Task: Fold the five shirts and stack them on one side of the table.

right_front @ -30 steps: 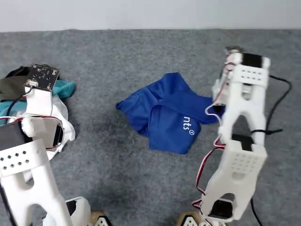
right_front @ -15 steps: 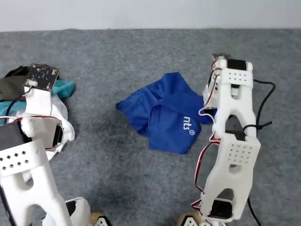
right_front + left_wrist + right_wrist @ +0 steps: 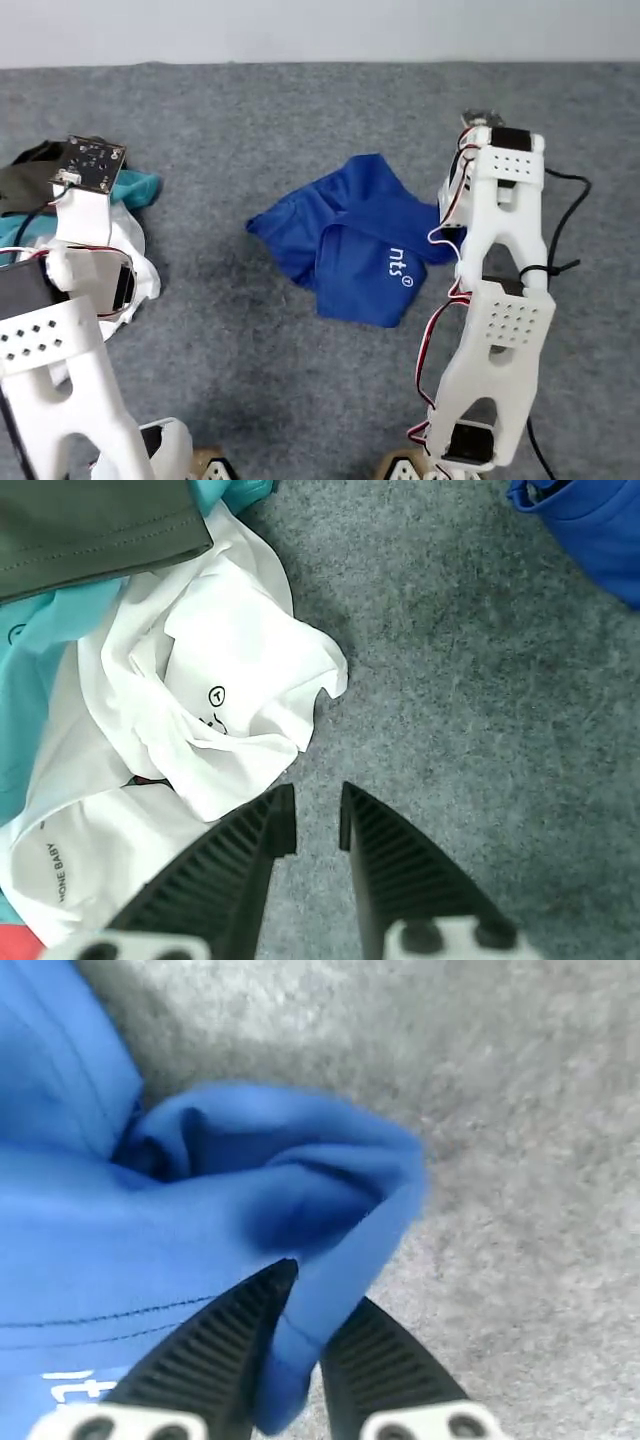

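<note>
A crumpled blue shirt lies in the middle of the grey carpeted table. My right gripper is at the shirt's right edge, shut on a bunched fold of the blue shirt. The right arm stands over that edge. At the far left is a heap: a white shirt, a teal shirt and a dark olive shirt. My left gripper hovers above bare carpet beside the white shirt, its fingers nearly together and holding nothing.
A red scrap of cloth pokes out under the white shirt. The left arm covers part of the heap. Bare carpet stretches between the heap and the blue shirt, and along the back.
The right arm swung left onto the blue shirt's right edge, then eased slightly back. The shirt has barely shifted. The left arm has kept still.
</note>
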